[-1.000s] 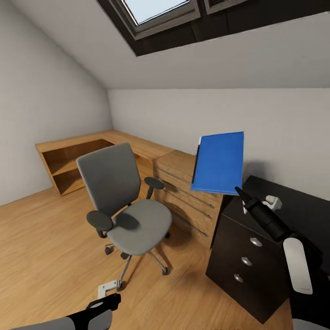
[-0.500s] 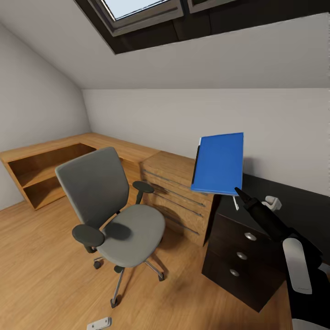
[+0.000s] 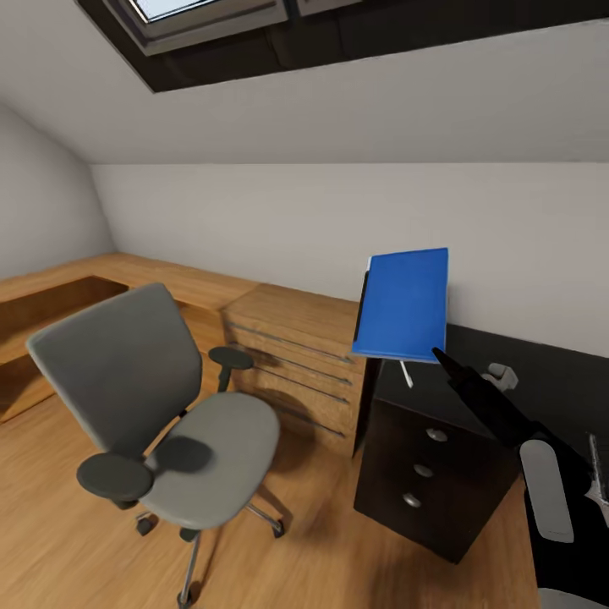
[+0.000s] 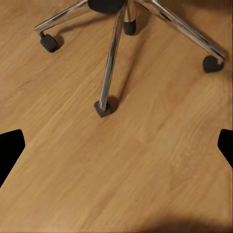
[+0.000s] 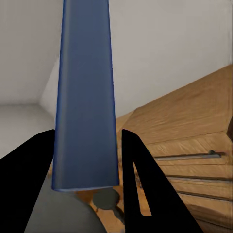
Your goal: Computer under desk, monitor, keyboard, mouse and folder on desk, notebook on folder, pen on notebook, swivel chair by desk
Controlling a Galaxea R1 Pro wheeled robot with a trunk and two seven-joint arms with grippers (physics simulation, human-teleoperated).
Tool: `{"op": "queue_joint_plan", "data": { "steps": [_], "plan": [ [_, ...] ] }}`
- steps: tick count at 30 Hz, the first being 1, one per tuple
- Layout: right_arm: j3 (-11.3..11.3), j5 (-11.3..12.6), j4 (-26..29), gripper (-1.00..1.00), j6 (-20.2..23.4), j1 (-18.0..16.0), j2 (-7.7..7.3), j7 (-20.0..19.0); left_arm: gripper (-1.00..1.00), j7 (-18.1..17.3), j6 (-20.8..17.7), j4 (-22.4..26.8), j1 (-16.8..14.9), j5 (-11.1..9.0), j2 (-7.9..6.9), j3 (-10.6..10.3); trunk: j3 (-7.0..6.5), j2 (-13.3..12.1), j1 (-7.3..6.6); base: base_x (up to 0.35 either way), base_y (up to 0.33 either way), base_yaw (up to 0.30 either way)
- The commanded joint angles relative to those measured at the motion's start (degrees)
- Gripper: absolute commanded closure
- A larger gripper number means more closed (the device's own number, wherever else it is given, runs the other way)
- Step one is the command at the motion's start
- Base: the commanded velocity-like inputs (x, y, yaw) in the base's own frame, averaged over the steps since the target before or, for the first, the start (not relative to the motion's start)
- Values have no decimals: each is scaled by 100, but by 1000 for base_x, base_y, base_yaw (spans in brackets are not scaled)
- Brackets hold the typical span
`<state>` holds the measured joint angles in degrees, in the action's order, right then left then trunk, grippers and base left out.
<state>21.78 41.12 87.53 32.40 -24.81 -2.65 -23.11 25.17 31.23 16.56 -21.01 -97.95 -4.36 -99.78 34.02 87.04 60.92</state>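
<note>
**Blue folder held aloft in right gripper, swivel chair on open floor**

Right gripper [image 3: 437, 353]: jaws closed on the lower edge of the folder [image 3: 403, 302], which stands near upright in the air, above the near end of the desk [image 3: 541, 385] and in front of the grey wall. Seen from the right wrist, the two dark fingers [image 5: 141, 187] flank the folder [image 5: 86, 97] edge-on, one on each face, with the blue sheet running up and away between them.

Left gripper [image 4: 116, 150]: seen from the left wrist, dark fingertips [image 4: 9, 148] sit at opposite edges, spread wide, with nothing between them; bare wooden floor [image 4: 121, 170] lies below.

Swivel chair [image 3: 156, 414]: grey seat and tall backrest, dark armrests, standing on the wooden floor well apart from the desk, seat bare. The left wrist camera adds its chrome star base [image 4: 116, 53] and black castors.

Desk: glossy black, drawer unit [image 3: 431, 469] with three round silver knobs facing the room. A small white object [image 3: 501, 375] rests on its top; its identity cannot be told.

Wooden drawer chest [image 3: 292, 364]: light wood, just beside the black drawer unit, joined to low wooden shelving [image 3: 51, 313] along the wall.

Skylight [image 3: 203, 13]: set in the sloped ceiling above.
</note>
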Motion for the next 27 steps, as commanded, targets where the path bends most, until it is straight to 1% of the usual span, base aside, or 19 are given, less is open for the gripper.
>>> {"op": "queue_joint_plan", "data": {
  "steps": [1,2,7,9,15,17,18,23,27],
  "plan": [
    [10,37,1,100,47,-6,0,-8,-100,50,53,23,-3,-12,-4,-54,6,3,0,3,2,-297],
    [11,37,-4,100,47,-6,0,62,-100,50,287,23,25,11,9,-75,6,3,0,0,0,-297],
    [10,42,-43,100,47,-6,3,152,-100,50,307,23,27,11,12,-77,6,3,0,-32,-57,-297],
    [14,42,-47,100,47,-6,6,197,-100,54,306,23,27,7,13,-77,6,3,0,-116,-206,-299],
    [39,52,-113,100,47,-6,11,514,-100,50,284,23,27,4,13,-77,6,3,0,-123,-258,-300],
    [48,53,-129,100,47,-6,35,553,-100,50,281,18,27,4,10,-72,6,3,0,-47,-155,-297],
    [55,54,-139,100,47,-6,80,566,-100,50,280,19,27,4,12,-73,6,3,0,-19,-62,-215],
    [75,62,-173,100,47,-6,194,557,-100,57,279,17,27,-1,14,-70,6,3,0,-66,-23,-81],
    [80,70,-211,100,47,-6,208,542,-100,59,277,15,27,-11,14,-62,6,3,0,-31,-4,-12]
  ]
}}
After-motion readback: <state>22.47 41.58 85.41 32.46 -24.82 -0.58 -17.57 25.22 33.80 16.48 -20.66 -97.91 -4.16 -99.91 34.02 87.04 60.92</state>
